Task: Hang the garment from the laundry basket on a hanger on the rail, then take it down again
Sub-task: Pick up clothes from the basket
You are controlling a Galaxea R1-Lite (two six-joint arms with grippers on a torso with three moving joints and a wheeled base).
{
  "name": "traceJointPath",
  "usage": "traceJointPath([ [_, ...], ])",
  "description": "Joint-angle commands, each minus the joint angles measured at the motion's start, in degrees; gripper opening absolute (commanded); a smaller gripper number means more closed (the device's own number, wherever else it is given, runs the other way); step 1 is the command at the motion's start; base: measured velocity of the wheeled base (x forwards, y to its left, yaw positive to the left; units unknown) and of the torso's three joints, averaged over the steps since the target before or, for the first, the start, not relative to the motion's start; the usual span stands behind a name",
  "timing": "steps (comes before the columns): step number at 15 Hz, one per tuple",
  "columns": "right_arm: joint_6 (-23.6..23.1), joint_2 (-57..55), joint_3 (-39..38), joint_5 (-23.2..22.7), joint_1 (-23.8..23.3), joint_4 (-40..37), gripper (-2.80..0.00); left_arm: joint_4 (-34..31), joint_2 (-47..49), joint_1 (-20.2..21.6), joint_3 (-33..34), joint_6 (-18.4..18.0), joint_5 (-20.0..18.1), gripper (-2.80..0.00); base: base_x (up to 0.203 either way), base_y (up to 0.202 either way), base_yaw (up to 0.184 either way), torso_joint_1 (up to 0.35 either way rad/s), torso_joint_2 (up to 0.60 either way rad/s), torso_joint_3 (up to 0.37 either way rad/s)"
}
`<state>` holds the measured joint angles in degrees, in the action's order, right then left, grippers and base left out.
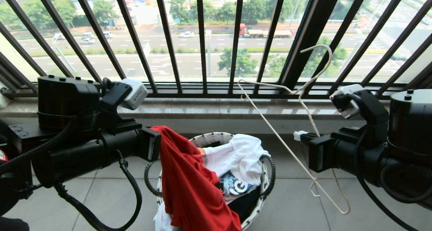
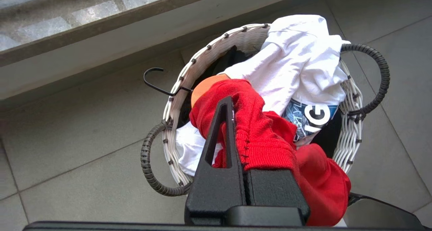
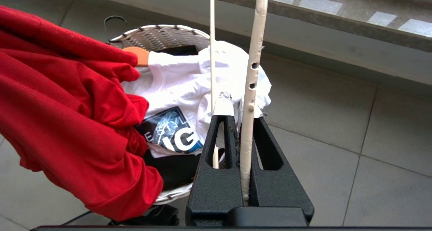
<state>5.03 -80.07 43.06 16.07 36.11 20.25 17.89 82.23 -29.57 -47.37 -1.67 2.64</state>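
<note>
Above the laundry basket (image 1: pixel 260 207), red garment (image 1: pixel 192 187) hangs crumpled.

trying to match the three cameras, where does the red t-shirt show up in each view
Head view: the red T-shirt hangs from the left tool, left of centre, draped over the laundry basket rim.
Left wrist view: red T-shirt at centre, bunched in the shut tool, in front of the basket.
Right wrist view: red T-shirt fills the left side, beside the basket.
Shared landmark: the white shirt with blue print in the basket.
</note>
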Motion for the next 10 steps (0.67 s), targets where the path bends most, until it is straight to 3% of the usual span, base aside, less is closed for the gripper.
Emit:
traceJointPath([
  [1, 0.0, -0.2, -0.2, 0.0, 0.1, 0.2, -2.8, 0.1, -0.1, 0.0, -0.1, -0.1, 0.1, -2.8, 0.0, 0.0, 0.0, 0.002, 0.0, 0.201],
  [10, -0.1, -0.8, -0.5, 0.1, 0.1, 0.2, -2.8, 0.2, 0.5, 0.0, 0.0, -0.2, 0.1, -2.8, 0.0, 0.0, 0.0, 0.003, 0.0, 0.203],
])
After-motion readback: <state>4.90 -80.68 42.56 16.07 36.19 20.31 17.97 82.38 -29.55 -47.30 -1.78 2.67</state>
